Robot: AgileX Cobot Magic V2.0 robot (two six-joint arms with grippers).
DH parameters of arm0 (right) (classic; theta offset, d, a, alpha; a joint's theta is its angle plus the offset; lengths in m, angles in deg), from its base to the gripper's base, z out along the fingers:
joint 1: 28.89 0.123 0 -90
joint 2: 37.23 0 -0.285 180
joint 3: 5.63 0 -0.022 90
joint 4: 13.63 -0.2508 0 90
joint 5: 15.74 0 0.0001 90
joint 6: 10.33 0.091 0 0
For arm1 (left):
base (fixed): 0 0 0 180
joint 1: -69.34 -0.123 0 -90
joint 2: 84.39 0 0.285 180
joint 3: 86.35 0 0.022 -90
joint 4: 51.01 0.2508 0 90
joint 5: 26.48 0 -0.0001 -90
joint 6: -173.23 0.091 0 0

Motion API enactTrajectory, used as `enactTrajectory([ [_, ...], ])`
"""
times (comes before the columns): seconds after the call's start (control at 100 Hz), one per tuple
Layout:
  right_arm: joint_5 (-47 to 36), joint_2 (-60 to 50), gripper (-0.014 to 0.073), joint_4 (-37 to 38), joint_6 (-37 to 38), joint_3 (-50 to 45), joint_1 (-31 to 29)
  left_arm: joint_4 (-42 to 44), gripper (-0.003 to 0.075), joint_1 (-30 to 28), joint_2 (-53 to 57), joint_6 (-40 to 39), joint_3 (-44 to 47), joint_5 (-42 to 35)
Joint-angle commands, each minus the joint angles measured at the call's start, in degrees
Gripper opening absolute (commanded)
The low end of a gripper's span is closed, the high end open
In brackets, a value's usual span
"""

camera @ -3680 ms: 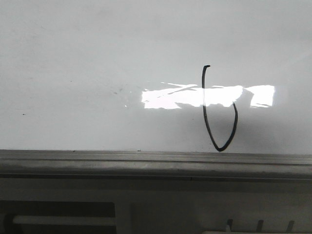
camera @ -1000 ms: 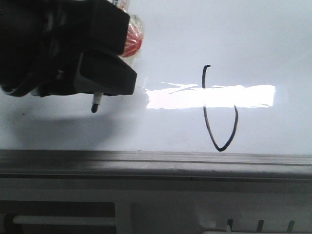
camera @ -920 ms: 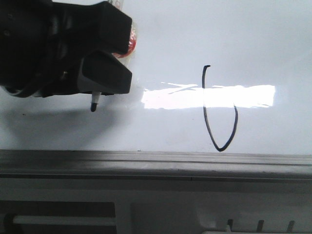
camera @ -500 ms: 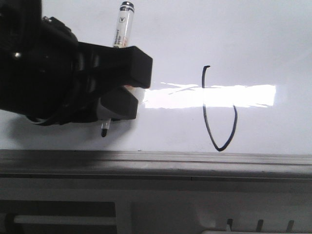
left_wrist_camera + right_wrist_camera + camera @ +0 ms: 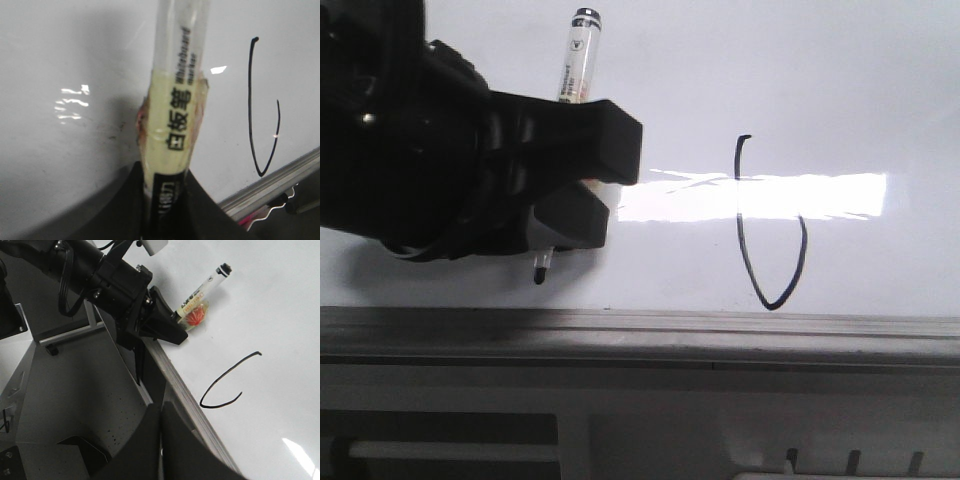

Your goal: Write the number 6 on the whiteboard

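Whiteboard (image 5: 820, 70) six (image 5: 770, 225) lacked loop closure; left end effector (image 5: 575, 175), pinching marker (image 5: 578, 50), should finish it; right end effector (image 5: 161, 440) was pressed together.

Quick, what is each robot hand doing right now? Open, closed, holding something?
Left gripper: closed on the marker pen.
Right gripper: closed, holding nothing.

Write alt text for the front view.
The left gripper holds a marker pen tip-down over the whiteboard, left of an unfinished number 6. A glare streak crosses the stroke; the board's grey rim runs below.
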Motion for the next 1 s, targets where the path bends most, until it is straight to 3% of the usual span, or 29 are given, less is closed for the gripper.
enactTrajectory([
  [0.0,-3.7,0.0,-0.0062,-0.9,0.1,1.4,-0.5,-2.5,-0.0018,-0.5,-0.7,-0.6,-0.7,-5.8],
  [0.25,-4.3,0.0,-0.0062,-0.9,0.1,1.4,-0.5,-5.9,-0.0007,-0.5,-0.7,-0.7,-0.7,-5.6],
  [0.61,-4.3,0.0,-0.0062,-0.9,0.1,1.4,-0.5,-10.0,0.0284,-0.5,-0.7,-0.7,-0.7,-6.1],
  [0.88,-5.0,0.0,-0.0062,-0.9,0.1,1.4,-0.5,-10.0,0.0314,-0.5,-0.7,-0.7,-0.7,-7.2],
  [0.99,-5.0,0.0,-0.0062,-0.9,0.1,1.4,-0.5,-10.0,0.0417,-0.5,-0.7,-0.7,-0.7,-7.4],
])
